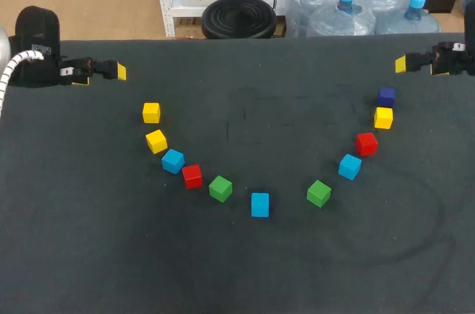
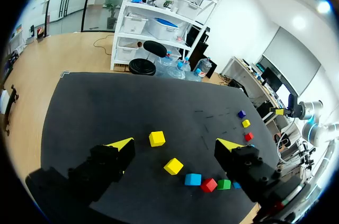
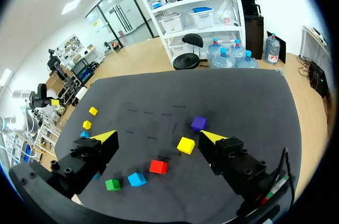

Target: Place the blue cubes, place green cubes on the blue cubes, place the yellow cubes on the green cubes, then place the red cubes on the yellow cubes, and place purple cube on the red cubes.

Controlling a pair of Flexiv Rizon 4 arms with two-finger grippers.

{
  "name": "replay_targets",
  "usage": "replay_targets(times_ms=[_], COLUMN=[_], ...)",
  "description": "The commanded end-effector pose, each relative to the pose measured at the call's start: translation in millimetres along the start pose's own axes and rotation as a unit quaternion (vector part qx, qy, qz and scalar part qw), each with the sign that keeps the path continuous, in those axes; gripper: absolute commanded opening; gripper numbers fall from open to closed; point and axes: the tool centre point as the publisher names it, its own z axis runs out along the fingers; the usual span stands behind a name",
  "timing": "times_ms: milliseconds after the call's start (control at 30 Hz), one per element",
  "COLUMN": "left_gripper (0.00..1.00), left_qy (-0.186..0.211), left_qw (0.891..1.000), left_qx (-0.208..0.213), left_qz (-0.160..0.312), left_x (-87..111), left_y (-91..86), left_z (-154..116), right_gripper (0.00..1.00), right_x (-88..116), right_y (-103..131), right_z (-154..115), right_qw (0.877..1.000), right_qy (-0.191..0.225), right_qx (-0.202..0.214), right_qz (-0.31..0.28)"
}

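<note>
The left gripper (image 2: 176,145) hangs by the far left corner of the table (image 1: 245,269), fingers spread wide with nothing between them. The right gripper (image 3: 159,137) hangs by the far right corner, close to the right edge, also spread wide and holding nothing. Both point inward along the far edge.

Eleven cubes rest singly on the table in a U-shaped arc that opens toward the far edge. Down the left side come the first yellow cube (image 1: 151,112), the second yellow cube (image 1: 156,140), the left blue cube (image 1: 173,160), the left red cube (image 1: 192,176) and the left green cube (image 1: 220,188), the last four packed close together. The middle blue cube (image 1: 260,204) sits at the bottom of the arc, the one nearest the near edge. Up the right side come the right green cube (image 1: 319,193), the right blue cube (image 1: 350,166), the right red cube (image 1: 367,143), the right yellow cube (image 1: 384,117) and the purple cube (image 1: 387,96), the last two just beside each other.

The purple cube lies near the right gripper. The first yellow cube lies well apart from the left gripper. A wide stretch of table separates the arc from the near edge and the near corners, and another lies inside the arc, between its two sides up to the far edge.
</note>
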Motion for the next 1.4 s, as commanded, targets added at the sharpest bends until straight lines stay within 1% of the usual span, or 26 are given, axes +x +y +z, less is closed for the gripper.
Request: replay_targets(times_ms=[33, 1033, 1067, 1133, 1200, 1267, 1333, 1400], left_gripper=[1.0, 1.0, 1.0, 1.0, 1.0, 1.0, 1.0, 1.0], left_qy=[0.0, 0.0, 0.0, 0.0, 0.0, 0.0, 0.0, 0.0], left_qw=[1.0, 1.0, 1.0, 1.0, 1.0, 1.0, 1.0, 1.0], left_qx=[0.0, 0.0, 0.0, 0.0, 0.0, 0.0, 0.0, 0.0], left_qz=[0.0, 0.0, 0.0, 0.0, 0.0, 0.0, 0.0, 0.0], left_x=[0.0, 0.0, 0.0, 0.0, 0.0, 0.0, 0.0, 0.0], left_y=[0.0, 0.0, 0.0, 0.0, 0.0, 0.0, 0.0, 0.0], left_z=[0.0, 0.0, 0.0, 0.0, 0.0, 0.0, 0.0, 0.0], right_gripper=[1.0, 1.0, 1.0, 1.0, 1.0, 1.0, 1.0, 1.0], right_x=[0.0, 0.0, 0.3, 1.7, 2.4, 2.5, 2.6, 3.1], right_y=[0.0, 0.0, -1.6, -1.8, -2.2, -1.3, 0.0, 1.7], right_z=[0.0, 0.0, 0.5, 0.5, 0.3, -0.5, -1.0, -1.7], right_qw=[1.0, 1.0, 1.0, 1.0, 0.999, 0.998, 0.997, 0.995], right_qy=[0.0, 0.0, -0.002, 0.003, 0.006, 0.01, 0.013, 0.022], right_qx=[0.0, 0.0, -0.013, -0.011, -0.019, -0.038, -0.04, -0.053], right_qz=[0.0, 0.0, -0.017, -0.023, -0.039, -0.058, -0.065, -0.08])
